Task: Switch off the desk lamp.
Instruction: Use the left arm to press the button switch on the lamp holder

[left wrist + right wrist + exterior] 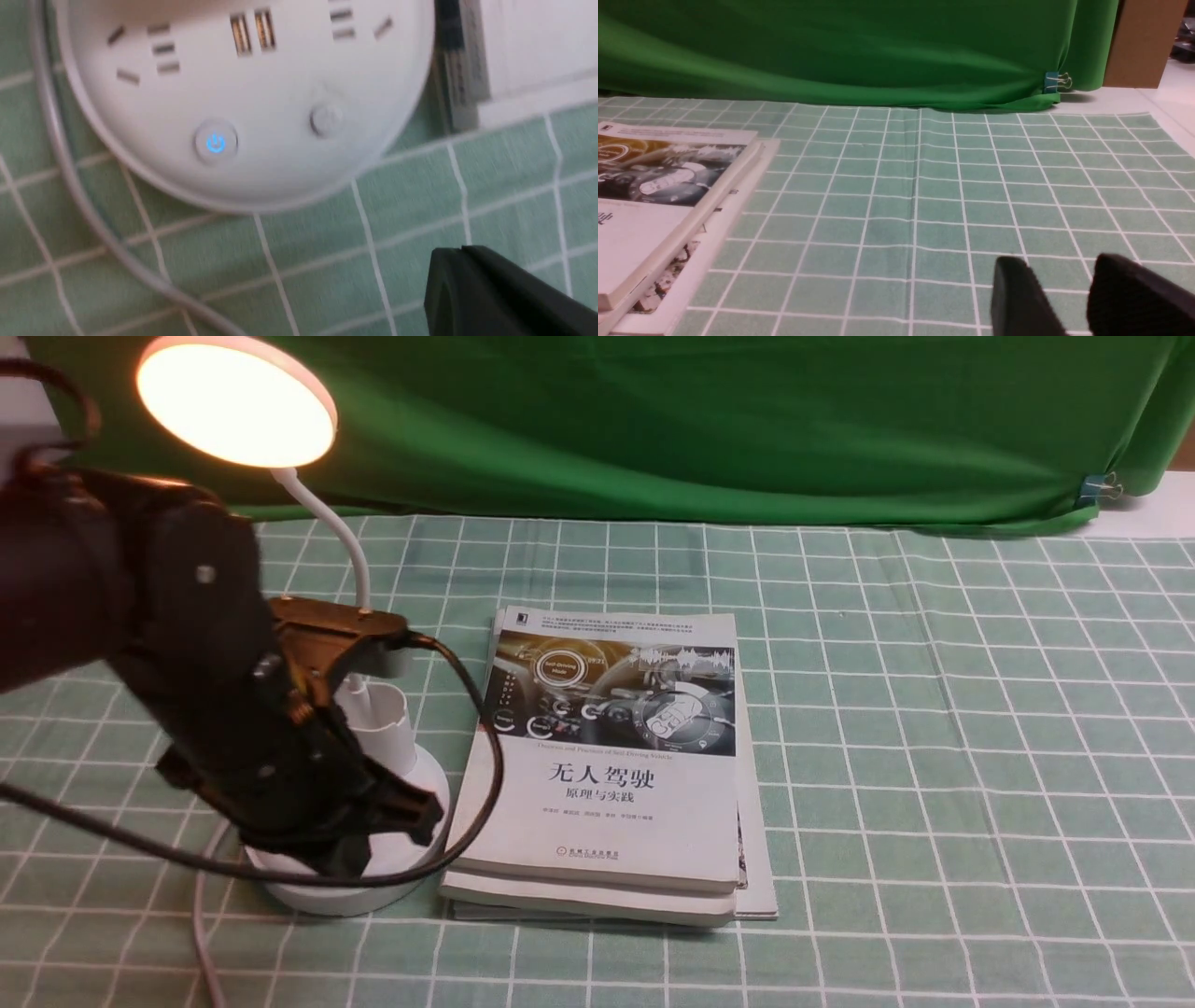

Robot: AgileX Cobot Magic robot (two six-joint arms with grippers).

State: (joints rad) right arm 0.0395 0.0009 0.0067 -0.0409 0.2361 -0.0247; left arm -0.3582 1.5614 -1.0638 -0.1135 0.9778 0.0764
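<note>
Lamp is on: the desk lamp (pixel 235 401) head glows above and behind my left arm, and its round base (pixel 355 894) sits directly under the left gripper (pixel 422 807). The left fingers look pressed together with nothing between them. They hover over the near edge of the base without touching it, as far as I can tell.

Step in hand, as I judge it, is lining up for the press.
- The blue-lit power button (pixel 215 142) is my best candidate. The plain button (pixel 325 120) lies closer to the fingertip (pixel 486 289), so a straight descent risks the wrong one.
- Shift the tip across to the lit button first, then come straight down.
- Use a short, light push. The base isn't anchored and could skid toward the books (pixel 607 756), just beside the gripper on its inner side.
- Keep clear of the lamp cable (pixel 70 186) curling round the base.
- Confirm by the head going dark, not by the button LED.

Views:
- Only the left wrist view shows the buttons, sockets and USB ports; from the front my arm hides them.
- Only the front view shows the lit head.
- The right wrist view shows neither, just the book corner and the bare checked cloth (pixel 901 210).

The right gripper (pixel 1078 298) is spread, empty and well apart from the lamp.
</note>
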